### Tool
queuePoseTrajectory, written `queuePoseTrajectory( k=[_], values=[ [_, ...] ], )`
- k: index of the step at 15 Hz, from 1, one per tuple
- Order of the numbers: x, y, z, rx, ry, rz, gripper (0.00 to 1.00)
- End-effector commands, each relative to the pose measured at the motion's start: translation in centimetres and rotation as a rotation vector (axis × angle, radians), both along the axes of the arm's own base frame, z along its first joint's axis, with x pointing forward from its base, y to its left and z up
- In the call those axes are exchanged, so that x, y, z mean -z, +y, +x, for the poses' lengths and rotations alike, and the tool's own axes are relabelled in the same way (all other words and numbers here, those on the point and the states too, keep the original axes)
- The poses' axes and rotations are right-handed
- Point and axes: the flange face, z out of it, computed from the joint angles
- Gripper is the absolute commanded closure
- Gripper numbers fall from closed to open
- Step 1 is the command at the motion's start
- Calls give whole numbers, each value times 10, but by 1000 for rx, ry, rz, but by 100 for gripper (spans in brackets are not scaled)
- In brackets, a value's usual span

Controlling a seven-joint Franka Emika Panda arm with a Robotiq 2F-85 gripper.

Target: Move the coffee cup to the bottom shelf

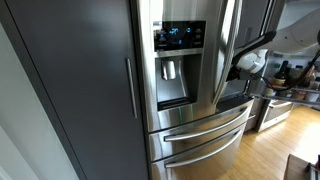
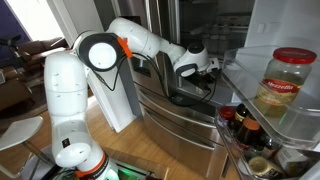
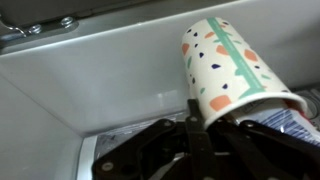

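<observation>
steel fridge (image 1: 200,130) with dispenser (image 1: 176,66), big jar (image 2: 285,85) in its open door (image 2: 300,25)

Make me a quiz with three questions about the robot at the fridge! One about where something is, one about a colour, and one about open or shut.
1. Where is the jar with the red lid?
A. On a shelf of the fridge door
B. On the floor
C. On a stove

2. What does the paper cup look like?
A. Plain black
B. White with coloured spots
C. All red

3. The fridge door beside the robot arm is:
A. Shut
B. Taken off
C. Open

Answers:
1 A, the jar stands in the door's shelf.
2 B, the wrist view shows the spots and a green stripe.
3 C, the arm reaches inside past it.
</observation>
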Motion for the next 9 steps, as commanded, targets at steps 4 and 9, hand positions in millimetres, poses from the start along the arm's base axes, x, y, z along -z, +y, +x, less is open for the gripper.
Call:
queuePoseTrajectory(
  k=[4,9],
  values=[
    [4,13,5,-15,-39,-3,99],
    [14,10,10,-16,-22,1,98]
  ],
)
